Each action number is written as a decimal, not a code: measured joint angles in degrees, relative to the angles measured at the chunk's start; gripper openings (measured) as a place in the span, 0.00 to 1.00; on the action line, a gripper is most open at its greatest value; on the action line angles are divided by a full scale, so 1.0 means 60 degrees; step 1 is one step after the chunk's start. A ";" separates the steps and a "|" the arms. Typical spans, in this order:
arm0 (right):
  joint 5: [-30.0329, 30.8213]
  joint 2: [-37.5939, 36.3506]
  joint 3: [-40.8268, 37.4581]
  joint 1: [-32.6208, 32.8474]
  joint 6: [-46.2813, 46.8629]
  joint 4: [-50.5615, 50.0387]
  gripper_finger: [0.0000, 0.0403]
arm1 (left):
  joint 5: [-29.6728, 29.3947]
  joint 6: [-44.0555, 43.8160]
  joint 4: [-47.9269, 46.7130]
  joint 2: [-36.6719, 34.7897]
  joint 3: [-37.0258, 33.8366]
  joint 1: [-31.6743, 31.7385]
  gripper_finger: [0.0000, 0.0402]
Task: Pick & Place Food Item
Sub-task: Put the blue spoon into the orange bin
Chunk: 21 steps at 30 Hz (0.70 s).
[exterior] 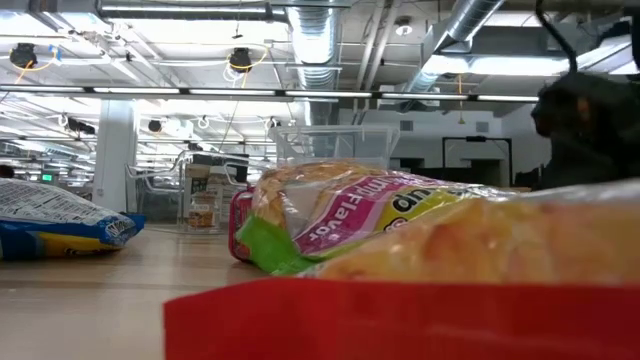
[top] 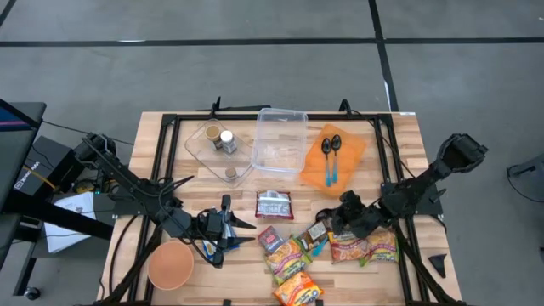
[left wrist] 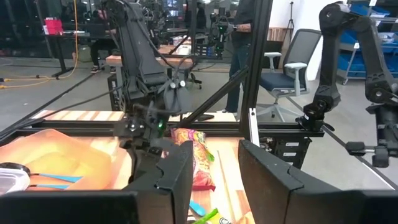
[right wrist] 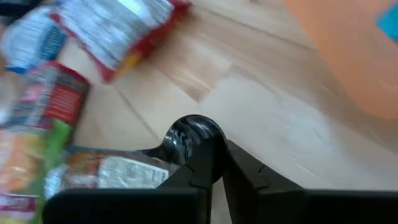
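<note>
The right claw (top: pixel 333 223) sat low over the wooden counter (top: pixel 399 136), at the left edge of the pile of snack packets near its front right. In the right wrist view its two dark fingers (right wrist: pixel 193 163) were drawn together beside the corner of a small crinkled foil snack packet with a silver-grey label (right wrist: pixel 109 172); whether any film was pinched between them could not be told, so the packet is best judged as lying on the counter, not yet secured.

The left claw (top: pixel 228 223) waited near the front left of the counter, just right of the round tan bowl (top: pixel 171 264), its fingers (left wrist: pixel 177 171) standing a little apart with nothing between them.

The packet looked light, soft and slippery: thin glossy film that would crumple and slide on smooth wood instead of resisting a push. A pinch on a flat face would probably skid off; the crimped end seam or a raised corner looked the better hold, taken firmly enough to bunch the film. The contents were likely brittle, so squeezing the middle risked crushing them. The clear rectangular plastic tub (top: pixel 280 140) at the far middle of the counter seemed a plausible destination.
</note>
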 joint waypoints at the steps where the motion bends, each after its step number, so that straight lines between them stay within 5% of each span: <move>1: 0.0162 -0.0162 0.0034 0.0119 -0.0101 -0.0015 0.04 | 0.0000 0.0000 0.0000 0.0000 0.0000 0.0000 0.30; 10: 0.1992 -0.1543 0.0508 0.1303 -0.2648 -0.0173 0.01 | 0.0003 0.0004 -0.0538 0.0004 0.0000 0.0052 0.30; 21: 0.3756 -0.1375 0.2079 0.2153 -0.5831 -0.0054 0.00 | 0.0879 0.0000 0.0042 0.1629 0.0007 0.1054 0.29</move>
